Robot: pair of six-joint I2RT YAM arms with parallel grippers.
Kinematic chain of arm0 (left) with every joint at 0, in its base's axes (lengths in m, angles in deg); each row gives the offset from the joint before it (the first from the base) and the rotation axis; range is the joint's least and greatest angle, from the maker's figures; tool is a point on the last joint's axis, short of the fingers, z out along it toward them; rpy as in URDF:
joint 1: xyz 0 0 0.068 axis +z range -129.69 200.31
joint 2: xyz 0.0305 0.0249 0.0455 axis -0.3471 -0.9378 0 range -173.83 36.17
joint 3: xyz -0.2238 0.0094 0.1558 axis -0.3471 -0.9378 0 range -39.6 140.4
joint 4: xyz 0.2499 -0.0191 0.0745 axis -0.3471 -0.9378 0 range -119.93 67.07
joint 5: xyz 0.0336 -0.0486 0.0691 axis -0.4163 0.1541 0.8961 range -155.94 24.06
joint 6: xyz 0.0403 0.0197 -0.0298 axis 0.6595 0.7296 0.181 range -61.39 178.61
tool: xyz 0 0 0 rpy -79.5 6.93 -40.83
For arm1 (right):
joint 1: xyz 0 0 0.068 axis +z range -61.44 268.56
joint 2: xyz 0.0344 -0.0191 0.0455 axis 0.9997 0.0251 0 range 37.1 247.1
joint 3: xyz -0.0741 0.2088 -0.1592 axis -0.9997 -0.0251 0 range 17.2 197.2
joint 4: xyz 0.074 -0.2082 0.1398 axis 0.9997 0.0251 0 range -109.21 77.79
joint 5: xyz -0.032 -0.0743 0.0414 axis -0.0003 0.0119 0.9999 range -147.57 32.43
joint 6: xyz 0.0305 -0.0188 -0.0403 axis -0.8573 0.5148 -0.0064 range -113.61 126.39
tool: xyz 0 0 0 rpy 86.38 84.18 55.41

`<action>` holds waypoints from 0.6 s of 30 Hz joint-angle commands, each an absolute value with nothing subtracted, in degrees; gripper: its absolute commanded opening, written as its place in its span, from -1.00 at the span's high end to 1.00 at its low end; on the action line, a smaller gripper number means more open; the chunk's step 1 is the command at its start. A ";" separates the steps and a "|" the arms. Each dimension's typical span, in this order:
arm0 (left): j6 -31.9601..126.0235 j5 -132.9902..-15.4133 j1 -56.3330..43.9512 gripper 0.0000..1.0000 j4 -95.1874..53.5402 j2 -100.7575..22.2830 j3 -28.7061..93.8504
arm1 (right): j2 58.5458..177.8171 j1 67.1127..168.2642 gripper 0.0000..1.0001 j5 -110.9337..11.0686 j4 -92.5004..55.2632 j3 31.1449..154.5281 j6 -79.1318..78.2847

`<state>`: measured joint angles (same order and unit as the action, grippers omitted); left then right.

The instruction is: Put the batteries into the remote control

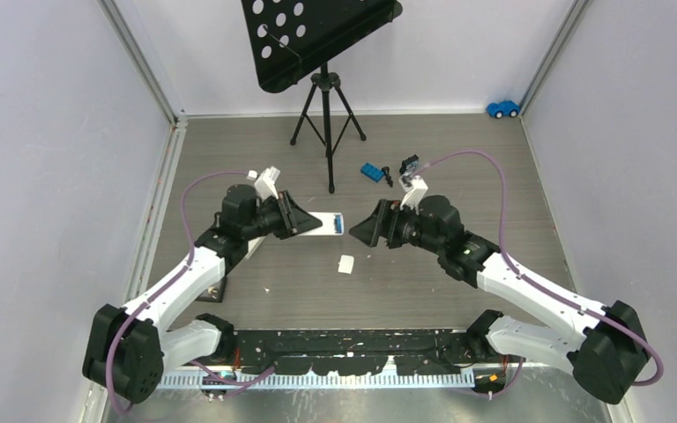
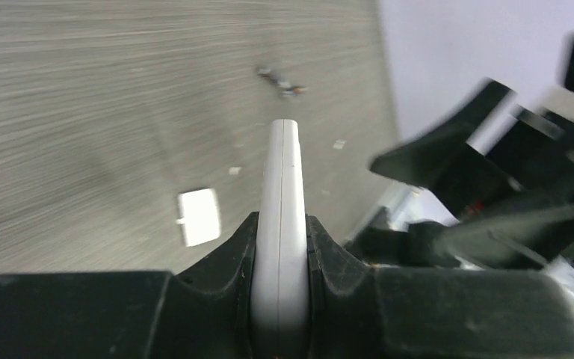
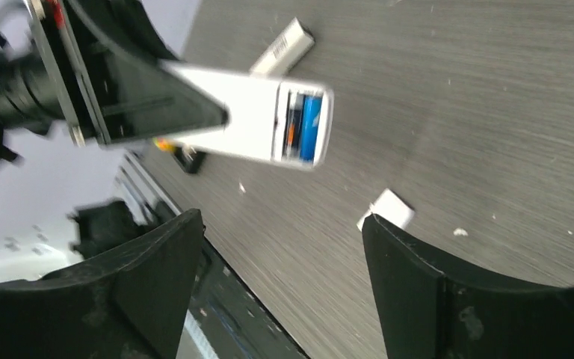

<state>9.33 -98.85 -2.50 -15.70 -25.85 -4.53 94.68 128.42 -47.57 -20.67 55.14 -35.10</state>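
Observation:
My left gripper [image 1: 302,224] is shut on the white remote control [image 1: 323,223] and holds it off the table, its far end pointing at the right arm. In the left wrist view the remote [image 2: 282,179] shows edge-on, clamped between the fingers [image 2: 336,250]. In the right wrist view the remote's [image 3: 250,120] open compartment faces the camera, with a blue battery [image 3: 311,127] and a dark battery [image 3: 293,126] lying side by side in it. My right gripper [image 1: 361,231] stands open and empty just right of the remote's end, its jaws [image 3: 280,224] wide apart above the table.
A small white cover [image 1: 345,263] lies on the table below the remote. A blue brick [image 1: 371,172] and a small black-and-blue block [image 1: 408,166] lie behind the right gripper. A music stand's tripod [image 1: 326,106] stands at the back, a blue toy car [image 1: 502,108] in the far right corner.

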 commanded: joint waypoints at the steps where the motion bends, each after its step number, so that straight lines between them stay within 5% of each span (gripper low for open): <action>1: 17.47 -84.11 -2.39 1.00 -32.29 -27.79 -0.10 | 99.34 133.26 -0.69 -47.29 -14.23 56.16 -22.46; 6: 18.60 -80.27 -2.17 1.00 -36.57 -28.57 1.15 | 108.84 140.61 -0.76 -62.69 -9.56 60.50 -12.88; 18: 20.58 -81.27 -1.75 1.00 -40.93 -27.76 2.76 | 121.84 142.97 -0.86 -54.51 -14.02 63.37 15.68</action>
<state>18.86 -80.20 -2.06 -40.88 -28.84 0.57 119.69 142.52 -59.18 -10.70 61.04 2.53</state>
